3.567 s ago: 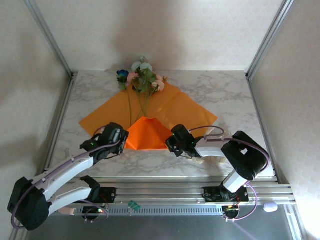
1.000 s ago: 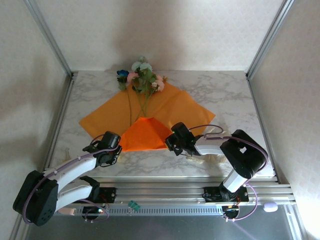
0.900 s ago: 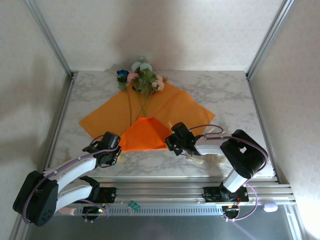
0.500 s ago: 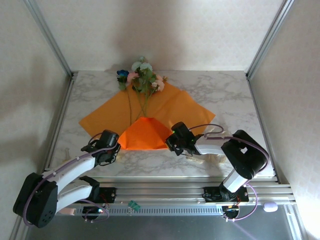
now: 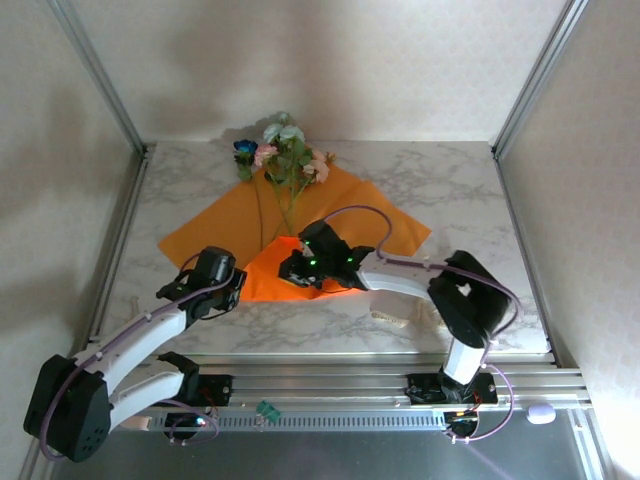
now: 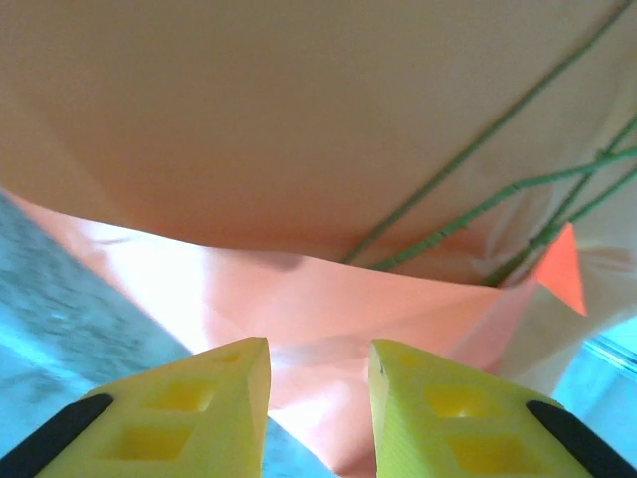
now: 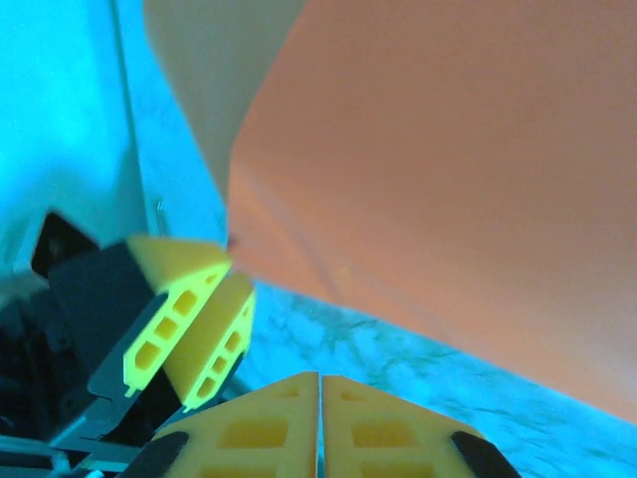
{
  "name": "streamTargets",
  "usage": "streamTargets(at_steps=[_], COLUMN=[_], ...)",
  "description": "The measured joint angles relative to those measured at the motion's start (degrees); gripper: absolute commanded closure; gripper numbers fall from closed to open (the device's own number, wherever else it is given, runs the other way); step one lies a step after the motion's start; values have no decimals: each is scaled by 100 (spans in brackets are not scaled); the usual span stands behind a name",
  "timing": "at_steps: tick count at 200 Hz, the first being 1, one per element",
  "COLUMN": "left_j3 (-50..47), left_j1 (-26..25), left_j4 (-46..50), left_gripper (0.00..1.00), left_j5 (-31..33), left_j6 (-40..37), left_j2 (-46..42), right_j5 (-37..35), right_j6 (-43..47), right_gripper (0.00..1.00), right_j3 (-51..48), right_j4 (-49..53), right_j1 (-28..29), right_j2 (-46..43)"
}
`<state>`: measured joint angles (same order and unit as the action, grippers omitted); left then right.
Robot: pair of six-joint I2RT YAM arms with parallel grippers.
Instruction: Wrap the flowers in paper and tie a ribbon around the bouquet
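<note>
The orange paper [image 5: 340, 210] lies spread on the marble table, its near corner folded up into a flap [image 5: 275, 262] over the green stems. The flowers [image 5: 285, 150] lie on it with their blooms at the far corner; together they form a loose, flat bouquet. My left gripper [image 5: 238, 284] is open at the flap's left edge, and its wrist view shows the paper fold [image 6: 328, 299] and stems [image 6: 468, 209] just beyond its tips [image 6: 318, 358]. My right gripper [image 5: 290, 272] is shut and empty, low over the flap [image 7: 448, 179]. The ribbon [image 5: 393, 317] lies by the right arm.
The left gripper's yellow fingers [image 7: 189, 314] sit close to the right gripper's tips [image 7: 319, 383]. Metal frame posts [image 5: 100, 75] and white walls close in the table on three sides. A rail [image 5: 330, 372] runs along the near edge.
My right gripper has swung left from the flap's right edge across onto the flap. My left gripper has edged closer to the flap's left edge and partly closed.
</note>
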<state>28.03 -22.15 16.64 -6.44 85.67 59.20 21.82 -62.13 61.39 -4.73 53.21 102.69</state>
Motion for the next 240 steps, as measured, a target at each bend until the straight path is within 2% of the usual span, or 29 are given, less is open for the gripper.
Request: streamTargets(at_steps=[41, 85, 166, 240], left_j3=[-24, -221, -13, -31], left_j1=[-31, 166, 293, 1025], left_j4=[-555, -868, -17, 297], left_gripper=[75, 76, 75, 77], left_j5=[-479, -573, -83, 7], left_j6=[-17, -302, -885, -1567], left_j2=[822, 1335, 1217, 1132], right_j5=[483, 323, 262, 267], right_j6=[-79, -354, -658, -804], right_gripper=[93, 95, 96, 96], right_j3=[223, 221, 205, 166], right_j4=[-245, -105, -42, -136], right_j1=[98, 63, 17, 17], right_j2=[839, 1145, 1198, 1198])
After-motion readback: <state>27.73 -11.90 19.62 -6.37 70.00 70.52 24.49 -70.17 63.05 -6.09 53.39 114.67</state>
